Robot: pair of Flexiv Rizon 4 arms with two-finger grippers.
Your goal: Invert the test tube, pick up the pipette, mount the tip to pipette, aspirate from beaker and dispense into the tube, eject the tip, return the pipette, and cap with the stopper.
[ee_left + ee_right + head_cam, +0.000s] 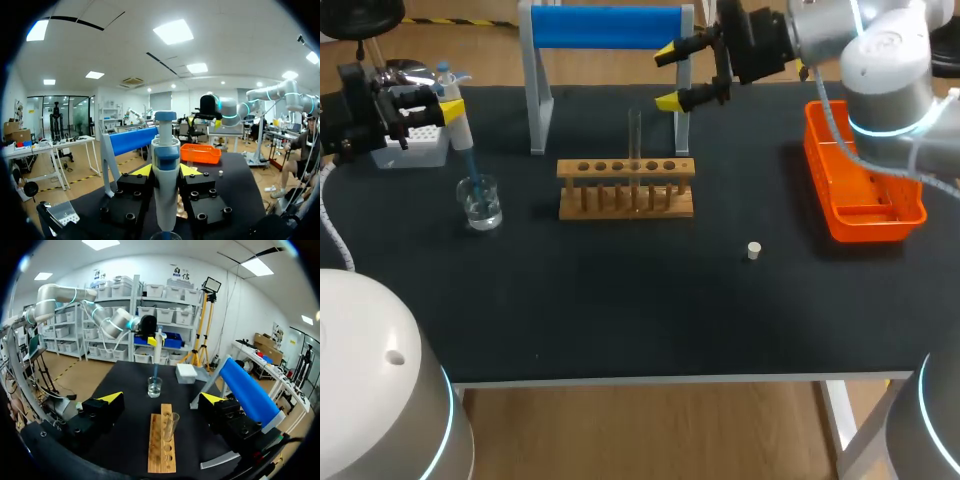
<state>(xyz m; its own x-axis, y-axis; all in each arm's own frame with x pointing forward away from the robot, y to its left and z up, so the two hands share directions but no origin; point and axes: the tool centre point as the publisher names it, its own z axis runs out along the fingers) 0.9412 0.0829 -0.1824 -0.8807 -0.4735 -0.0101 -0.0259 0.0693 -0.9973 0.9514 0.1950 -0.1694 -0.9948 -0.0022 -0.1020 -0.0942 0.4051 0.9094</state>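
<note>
Spanning the scene, the black table (pixel 620 310) bears an orange basket (pixel 870 228) at its right. The wooden rack (pixel 625 190) holds one upright test tube (pixel 635 140); the right gripper (pixel 670 76) hangs near it, spread wide and grasping nothing. The beaker (pixel 480 205) holds clear liquid, and the pipette (pixel 460 125), clenched in the left gripper (pixel 166 170), dips its tip in. The white stopper (pixel 754 251) lies alone on the table
</note>
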